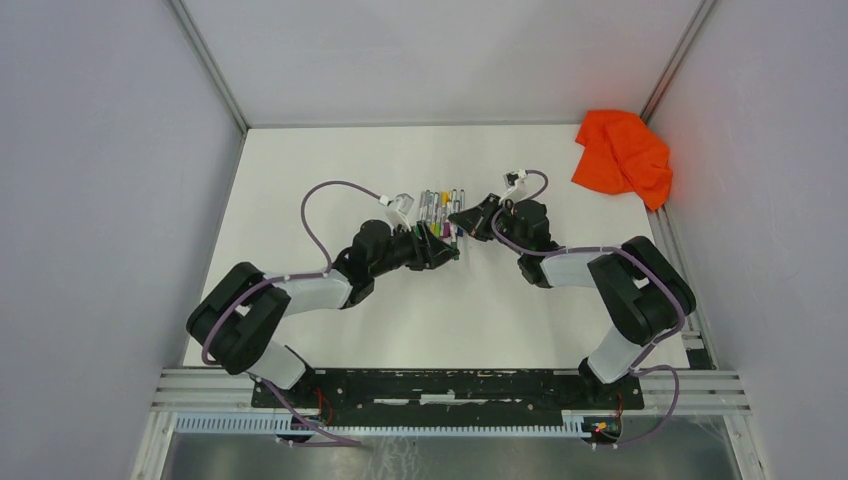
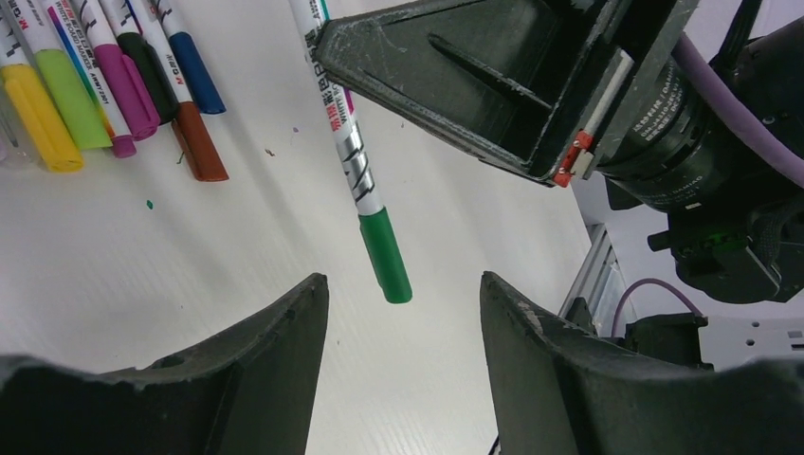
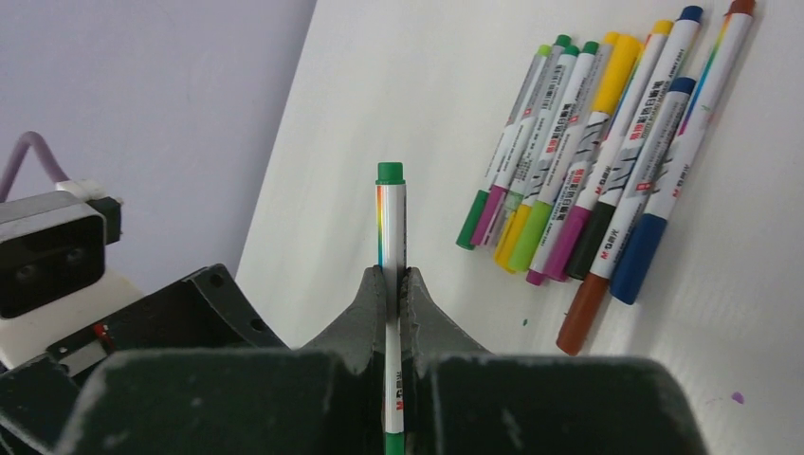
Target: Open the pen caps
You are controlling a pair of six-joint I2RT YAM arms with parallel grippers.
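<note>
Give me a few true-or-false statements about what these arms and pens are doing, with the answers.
1. The right end effector is shut on a pen. True.
2. That pen's green cap is already off. False: it sits on the barrel.
3. The left end effector is clamped on the cap. False: it stands open around the cap, not touching it.
4. The other pens lie side by side on the table. True.
5. An orange cloth covers those pens. False: it lies apart, in the far right corner.
</note>
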